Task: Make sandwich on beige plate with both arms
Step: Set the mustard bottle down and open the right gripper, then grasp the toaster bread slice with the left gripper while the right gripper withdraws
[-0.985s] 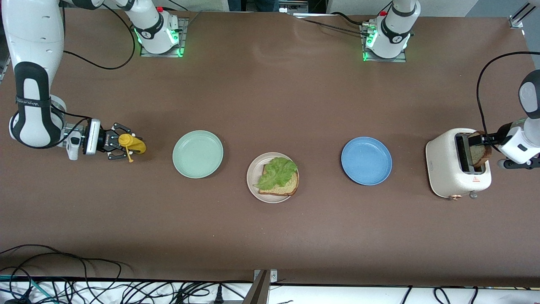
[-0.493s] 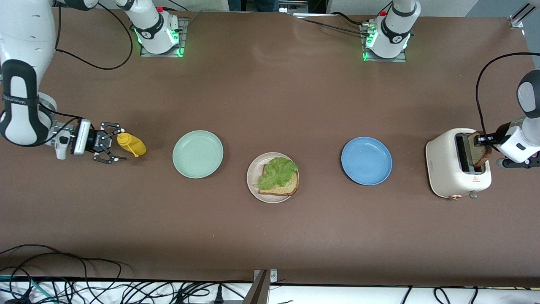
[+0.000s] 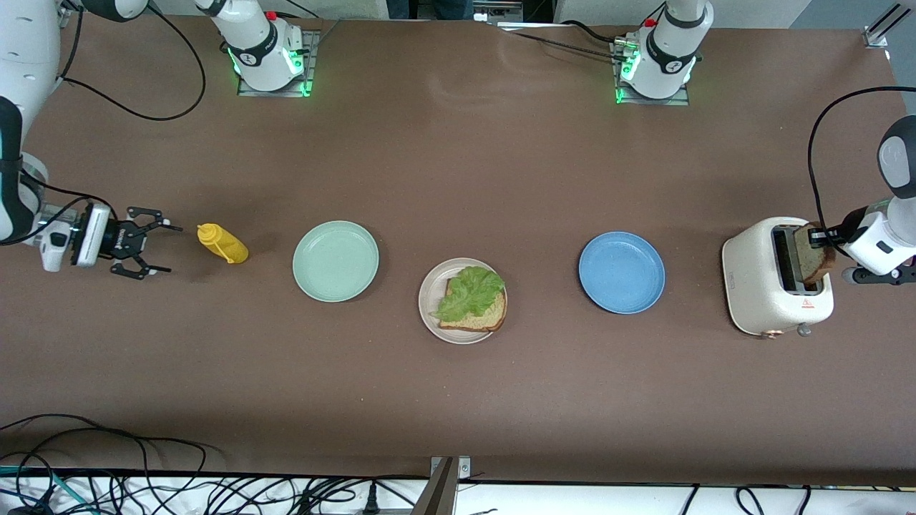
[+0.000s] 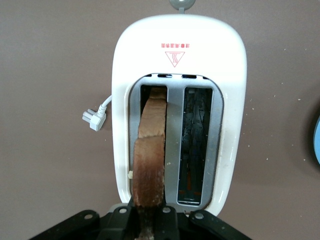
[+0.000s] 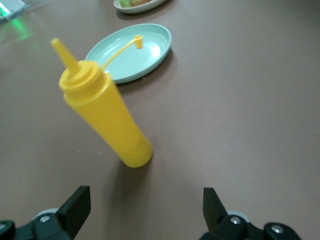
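The left gripper clamps the bread slice standing in the toaster near the left arm's end of the table; it should lift straight up, clear of the slot walls. The beige plate at mid-table holds bread and lettuce. The right gripper backs away, fingers spread, from the yellow bottle.

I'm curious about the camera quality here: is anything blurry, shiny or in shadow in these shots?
Right wrist view: the yellow bottle looks soft and casts a shadow on the table; the mint-green plate shows a bright glare patch. Left wrist view: the toaster is sharp and evenly lit. Front view: green lights glow at both arm bases.
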You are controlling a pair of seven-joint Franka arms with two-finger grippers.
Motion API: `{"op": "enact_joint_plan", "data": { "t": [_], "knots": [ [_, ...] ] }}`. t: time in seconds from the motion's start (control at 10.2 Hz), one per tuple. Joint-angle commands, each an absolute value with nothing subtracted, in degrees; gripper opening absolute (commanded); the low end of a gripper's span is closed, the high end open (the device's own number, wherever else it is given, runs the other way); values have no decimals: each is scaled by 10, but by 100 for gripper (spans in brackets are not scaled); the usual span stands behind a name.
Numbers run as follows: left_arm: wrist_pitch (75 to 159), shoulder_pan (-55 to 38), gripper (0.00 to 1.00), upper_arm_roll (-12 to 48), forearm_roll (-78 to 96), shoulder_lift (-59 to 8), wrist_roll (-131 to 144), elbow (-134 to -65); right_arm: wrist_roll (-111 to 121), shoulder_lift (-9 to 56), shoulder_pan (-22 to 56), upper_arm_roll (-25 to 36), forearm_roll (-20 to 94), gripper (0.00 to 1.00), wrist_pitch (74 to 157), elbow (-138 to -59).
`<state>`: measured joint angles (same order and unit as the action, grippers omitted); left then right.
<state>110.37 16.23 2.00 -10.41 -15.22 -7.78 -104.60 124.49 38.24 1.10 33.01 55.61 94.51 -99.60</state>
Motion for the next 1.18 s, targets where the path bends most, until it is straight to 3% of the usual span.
{"op": "enact_joint_plan", "data": {
  "t": [0.0, 0.3, 0.59, 0.89, 1.08],
  "knots": [
    [1068, 163, 0, 27, -102, -132, -101, -1028, 1092, 389, 8, 326, 493, 100, 880, -887],
    [968, 163, 0, 50, -103, -131, -101, -955, 848, 385, 21, 327, 433, 100, 790, -755],
    [906, 158, 0, 74, -106, -131, -101, -904, 572, 368, 53, 329, 370, 100, 765, -659],
    [856, 147, 0, 156, -105, -133, -86, -848, 269, 331, 102, 326, 308, 100, 711, -642],
    [853, 124, 0, 184, -98, -133, -73, -838, 233, 314, 159, 327, 205, 100, 717, -642]
  ]
}}
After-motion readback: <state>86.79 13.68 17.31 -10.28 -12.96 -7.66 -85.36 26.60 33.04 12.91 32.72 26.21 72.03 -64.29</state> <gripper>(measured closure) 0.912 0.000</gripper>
